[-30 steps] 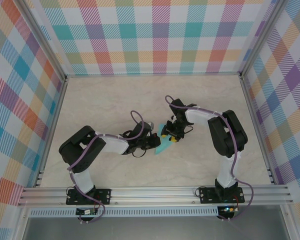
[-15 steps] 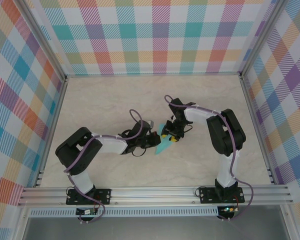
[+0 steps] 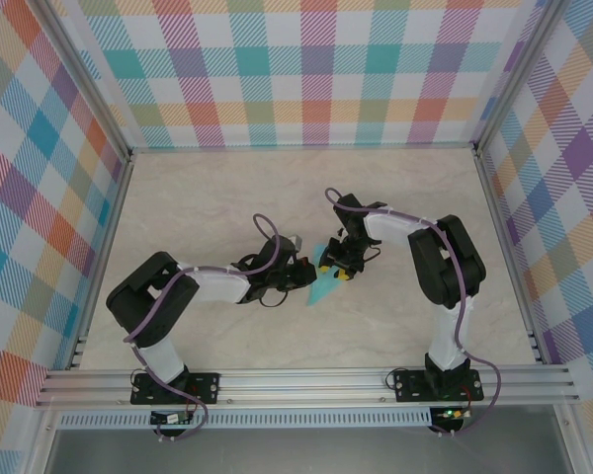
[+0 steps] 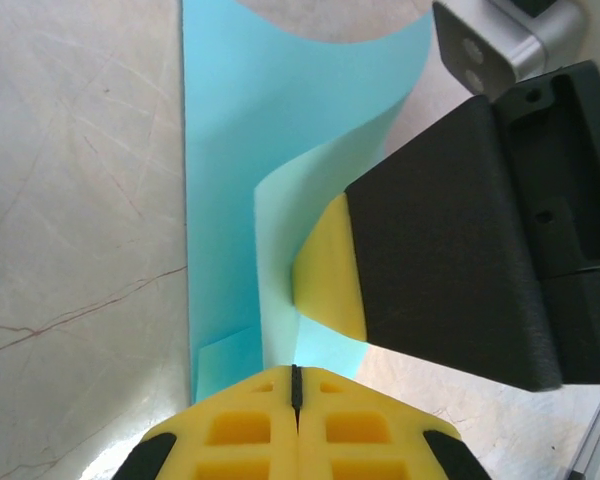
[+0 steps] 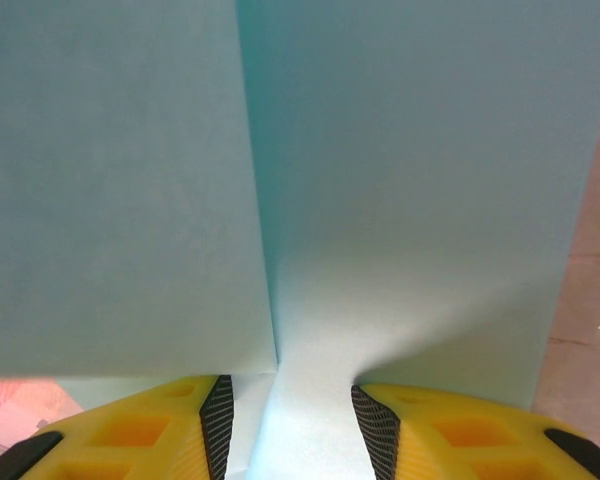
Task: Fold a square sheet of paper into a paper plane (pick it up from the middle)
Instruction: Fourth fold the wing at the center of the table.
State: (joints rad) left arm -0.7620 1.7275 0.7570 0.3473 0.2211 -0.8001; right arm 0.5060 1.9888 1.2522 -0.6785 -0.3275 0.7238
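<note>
The turquoise square sheet of paper (image 3: 322,289), folded into a narrow pointed paper-plane shape, lies on the table between both grippers. My left gripper (image 3: 304,277) is shut, and its yellow tips (image 4: 296,375) hover just above the near edge of the paper (image 4: 220,150). One flap curls up off the table against a yellow finger (image 4: 330,270) of my right gripper (image 3: 333,265). In the right wrist view the jaws (image 5: 290,410) stand apart with the paper (image 5: 400,150) running between them. A crease runs straight away from the gap.
The marble-patterned tabletop (image 3: 198,197) is walled by checked panels at the back (image 3: 306,69) and on both sides. An aluminium rail (image 3: 306,380) crosses the near edge, with both arm bases bolted to it.
My left arm has raised its gripper a little. The right gripper has stayed over the paper, its jaws slightly narrower.
</note>
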